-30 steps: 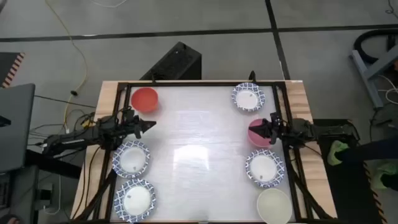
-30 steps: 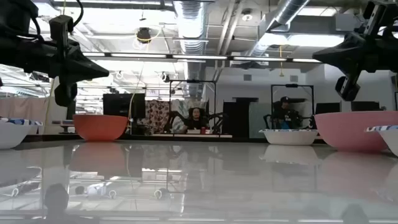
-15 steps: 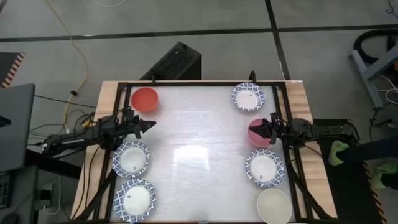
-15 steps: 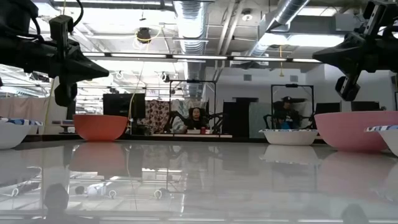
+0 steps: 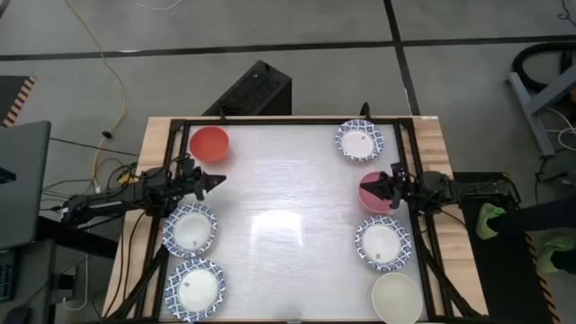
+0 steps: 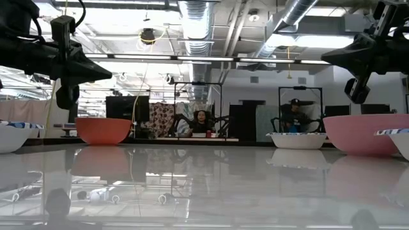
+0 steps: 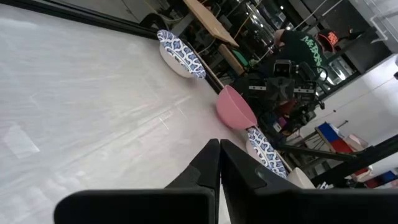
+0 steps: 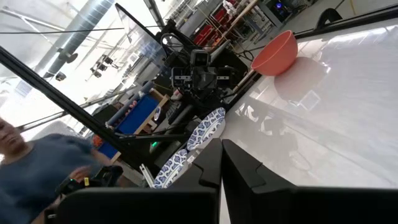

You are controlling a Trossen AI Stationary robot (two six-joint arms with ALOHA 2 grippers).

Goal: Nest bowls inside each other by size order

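Seven bowls stand on their bases along the white table's sides. On the left are a red bowl [image 5: 210,143] and two blue-rimmed bowls [image 5: 190,230] [image 5: 194,288]. On the right are a blue-rimmed bowl [image 5: 360,141], a pink bowl [image 5: 373,193], another blue-rimmed bowl [image 5: 382,243] and a plain cream bowl [image 5: 397,298]. My left gripper [image 5: 217,181] is shut and empty, raised above the table between the red bowl and the nearer blue-rimmed bowl. My right gripper [image 5: 376,185] is shut and empty, raised over the pink bowl.
The table's middle [image 5: 288,216] is bare white surface. A black frame [image 5: 288,121] runs round the table's edges. A person [image 8: 43,162] shows in the room beyond the table in the right wrist view.
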